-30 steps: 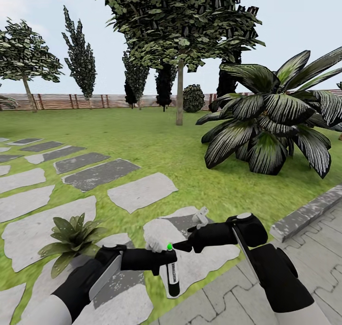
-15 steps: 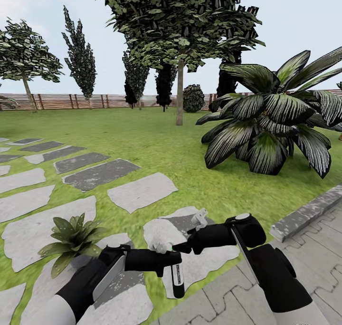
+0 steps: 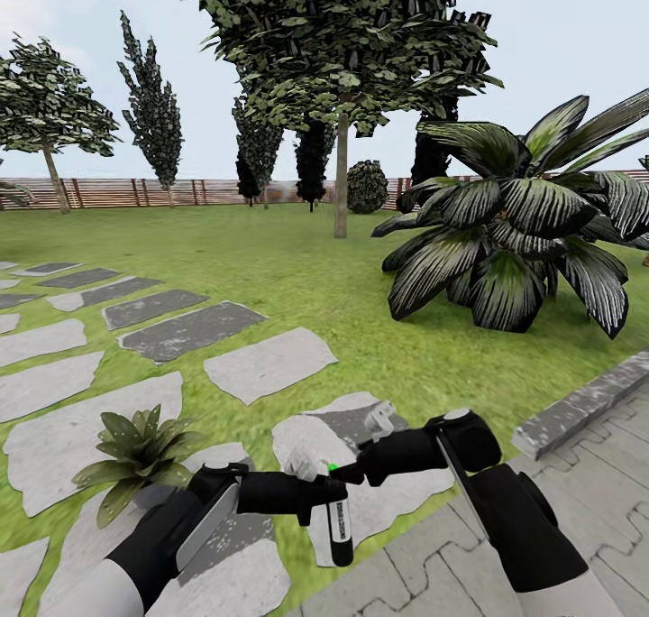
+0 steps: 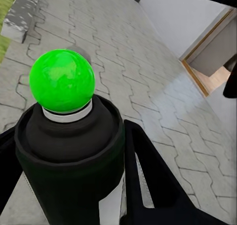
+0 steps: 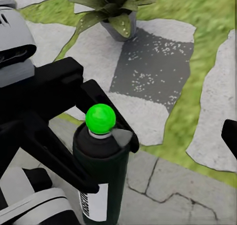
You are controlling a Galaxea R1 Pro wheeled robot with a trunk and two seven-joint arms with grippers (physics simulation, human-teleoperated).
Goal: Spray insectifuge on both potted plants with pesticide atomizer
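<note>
Garden lawn with stepping stones (image 3: 261, 364) and grey paving (image 3: 433, 572) around me. Spray bottle (image 3: 339, 531) hangs upright over the paving edge, dark green with a white label, topped by a green ball, clamped near its neck in my left gripper (image 3: 311, 495); left wrist view has black jaws tight on both sides of it. Right gripper (image 3: 347, 471) sits just beside the bottle top; how far its jaws are open, cannot tell. One potted plant (image 3: 135, 450) is on a stone to the left, near the left arm; the right wrist view catches its grey pot.

Risk, my guess: right fingers nudge the top and twist the bottle in the left grip, or the spray misses because the nozzle direction is unclear. Second plant not in these views. White specks show on the potted plant's leaves; can't tell if they are spray.
</note>
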